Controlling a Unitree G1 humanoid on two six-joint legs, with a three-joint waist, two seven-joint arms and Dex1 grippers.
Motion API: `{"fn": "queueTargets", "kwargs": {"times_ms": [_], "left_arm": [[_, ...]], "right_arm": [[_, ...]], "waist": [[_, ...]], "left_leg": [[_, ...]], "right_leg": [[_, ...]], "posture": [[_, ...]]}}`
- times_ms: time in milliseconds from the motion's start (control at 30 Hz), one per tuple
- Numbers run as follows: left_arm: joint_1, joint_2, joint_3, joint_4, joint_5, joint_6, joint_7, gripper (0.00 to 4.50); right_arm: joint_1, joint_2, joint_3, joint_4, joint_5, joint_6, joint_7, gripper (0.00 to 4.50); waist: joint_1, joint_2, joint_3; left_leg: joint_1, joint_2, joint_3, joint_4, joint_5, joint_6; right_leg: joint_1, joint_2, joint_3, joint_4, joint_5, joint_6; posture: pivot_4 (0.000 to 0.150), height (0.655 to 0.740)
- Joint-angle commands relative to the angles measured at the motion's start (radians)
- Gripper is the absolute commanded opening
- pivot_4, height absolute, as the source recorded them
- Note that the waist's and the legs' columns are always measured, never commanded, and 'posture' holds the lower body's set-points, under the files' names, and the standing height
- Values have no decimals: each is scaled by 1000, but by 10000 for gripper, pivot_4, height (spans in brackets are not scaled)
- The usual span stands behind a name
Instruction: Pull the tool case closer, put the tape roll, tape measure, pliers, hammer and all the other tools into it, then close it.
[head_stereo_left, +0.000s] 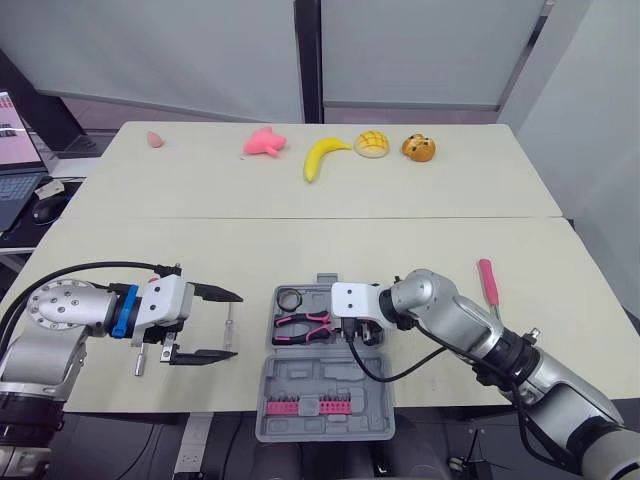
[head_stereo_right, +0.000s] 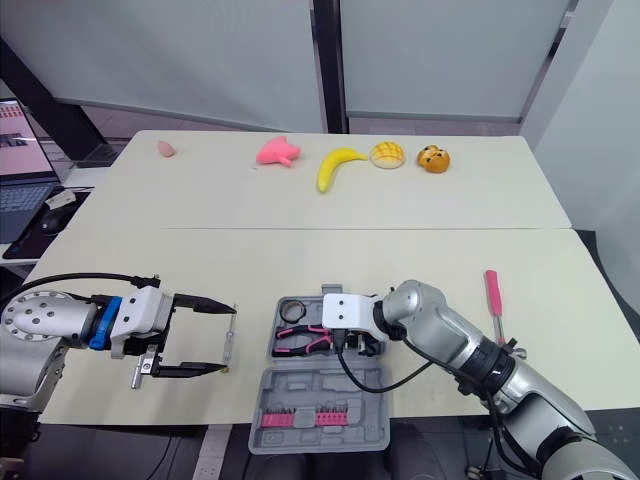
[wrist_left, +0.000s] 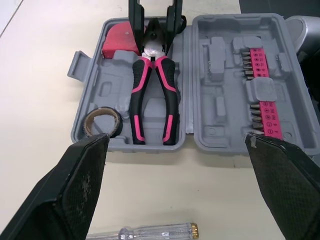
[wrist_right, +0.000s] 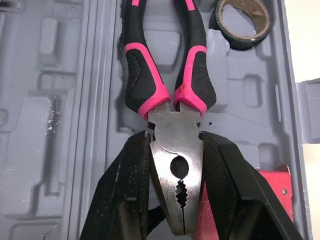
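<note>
The red tape measure (wrist_left: 117, 42) is partly covered by the right gripper (wrist_right: 175, 150), so only a corner of it can be made out in the tool case (head_stereo_left: 330, 375), which lies open at the lower centre of the head views. The handle ends of the pliers (head_stereo_left: 303, 327) are cut off in the right wrist view, and the bits in the pink strip (wrist_left: 262, 90) in the lid cannot be counted with certainty. A laptop (head_stereo_left: 15, 170) is cut off at the left edge of the frame. One pair of pliers and one tape roll (wrist_right: 245, 41) are seen in the tray, the roll just beside the handle ends. The metal head of the pliers is pinched between the right gripper's two fingers. The left gripper (head_stereo_left: 237, 325) is held spread wide at the lower left, and one clear-handled screwdriver (wrist_left: 145, 231) is seen on the table (head_stereo_left: 420, 230) just beside its fingertips. One pink-handled hammer (head_stereo_left: 488, 283) lies at the right, well apart from the case. Along the upper part of the frame are lined up one small pink lump (head_stereo_left: 155, 139), one pink toy (head_stereo_left: 265, 142), one banana (head_stereo_left: 322, 155), a yellow bun (head_stereo_left: 372, 143) and a brown bun (head_stereo_left: 418, 148).
</note>
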Motion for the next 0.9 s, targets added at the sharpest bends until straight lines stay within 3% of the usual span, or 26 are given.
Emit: {"fn": "queueTargets", "kwargs": {"times_ms": [33, 100, 167, 333, 500, 667, 900], "left_arm": [[-17, -5, -7, -18, 7, -16, 4, 45000], [-20, -9, -8, -17, 10, -16, 4, 45000], [-26, -16, -9, -18, 10, -15, 7, 45000], [-31, -22, -9, -9, 13, -16, 7, 45000], [-31, -25, -3, 6, 14, -20, 9, 45000], [-27, -30, 2, 26, 13, -31, 7, 45000], [-11, -30, 7, 66, 10, -70, -4, 45000]], "right_arm": [[2, 13, -5, -1, -10, -15, 6, 12603], [2, 20, -9, 7, -8, -2, 5, 12603], [-1, 23, -13, 13, -4, -2, 11, 19863], [-32, 29, -50, -13, 14, -34, 25, 30696], [-48, 81, -118, -36, 76, -74, 24, 30696], [-27, 132, -112, 20, 66, -110, -4, 18457], [-20, 179, -91, 157, 15, -192, -51, 5505]], "waist": [[0, 0, 0], [0, 0, 0], [0, 0, 0], [0, 0, 0], [0, 0, 0], [0, 0, 0], [0, 0, 0]], "left_leg": [[0, 0, 0, 0, 0, 0], [0, 0, 0, 0, 0, 0], [0, 0, 0, 0, 0, 0], [0, 0, 0, 0, 0, 0], [1, 0, 0, 0, 0, 0], [1, 0, 0, 0, 0, 0], [1, 0, 0, 0, 0, 0]], "right_leg": [[0, 0, 0, 0, 0, 0], [0, 0, 0, 0, 0, 0], [0, 0, 0, 0, 0, 0], [0, 0, 0, 1, 0, 0], [0, 0, 0, 2, 0, 0], [0, 0, 0, 3, 0, 0], [0, 0, 0, 4, 0, 0]], "posture": [[1500, 7255], [1500, 7255], [1500, 7255], [1500, 7255], [1500, 7255], [1500, 7255], [1500, 7255]]}}
